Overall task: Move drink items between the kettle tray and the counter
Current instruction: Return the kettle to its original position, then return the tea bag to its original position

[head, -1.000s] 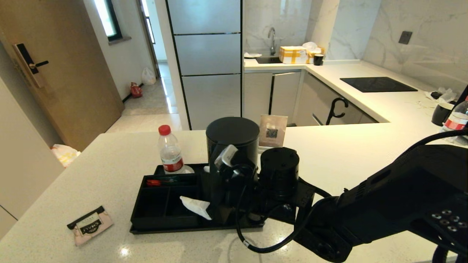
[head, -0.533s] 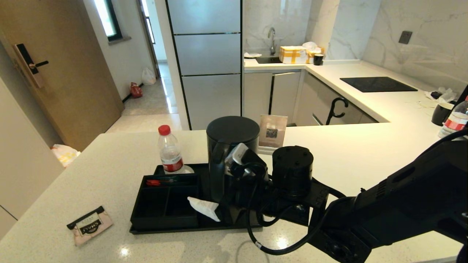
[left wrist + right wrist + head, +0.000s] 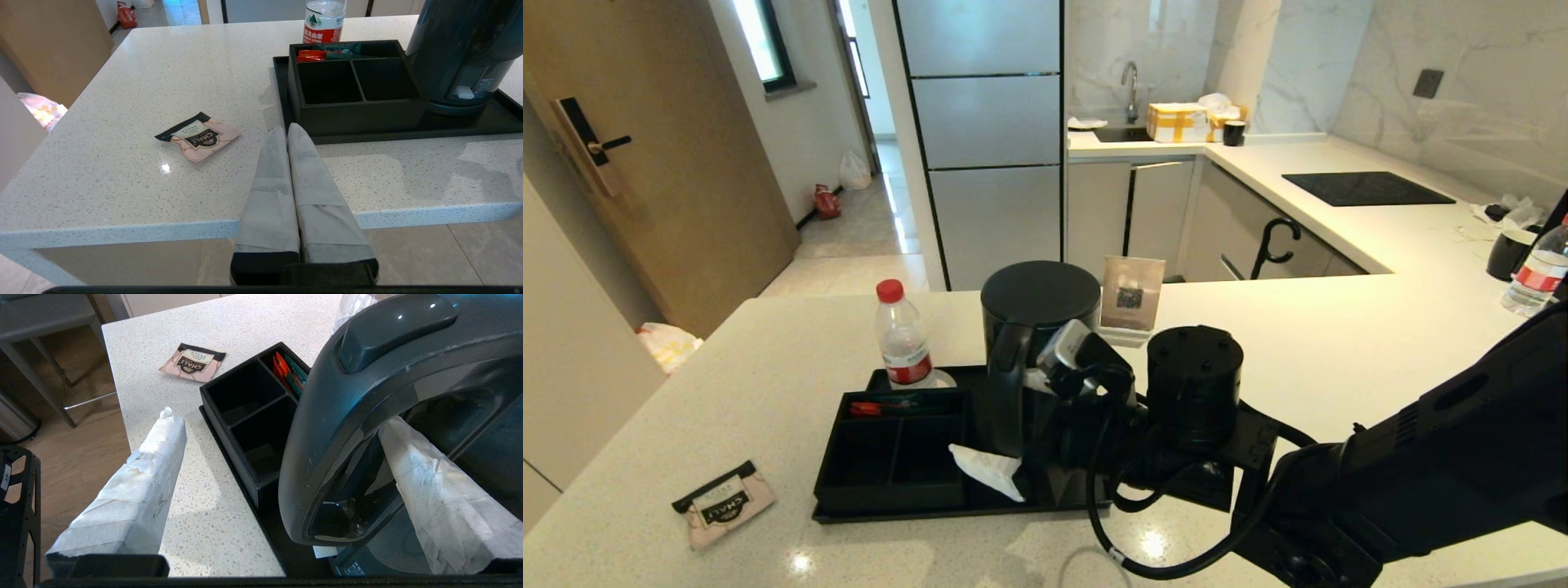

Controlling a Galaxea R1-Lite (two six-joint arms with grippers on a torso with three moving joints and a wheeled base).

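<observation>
The tall matte-black cylindrical electric kettle (image 3: 1033,327) stood upright on the shallow black rectangular tray (image 3: 849,513), at the tray's right part, beside the divided black compartment box (image 3: 892,457). The tray lay on the broad off-white speckled stone counter (image 3: 792,351).

The right gripper (image 3: 282,457) was at the kettle's loop handle (image 3: 327,428) with its white-wrapped fingers (image 3: 139,482) spread wide: one finger passed through the handle's loop, the other stood outside it over the counter, and neither was pressed on the handle. In the head view the black right arm (image 3: 1405,482) reached in from the lower right.

The flat pale-pink tea sachet with a black band (image 3: 723,502) lay on the counter, well apart from the tray on its left side. Red and green packets (image 3: 327,51) sat in the box's far compartment; its two nearer compartments showed only their black floors. A clear plastic water bottle with a red cap (image 3: 903,336) stood at the tray's far left corner.

The left gripper (image 3: 289,128) hung low in front of the counter edge, its grey-wrapped fingers pressed together with nothing between them.
</observation>
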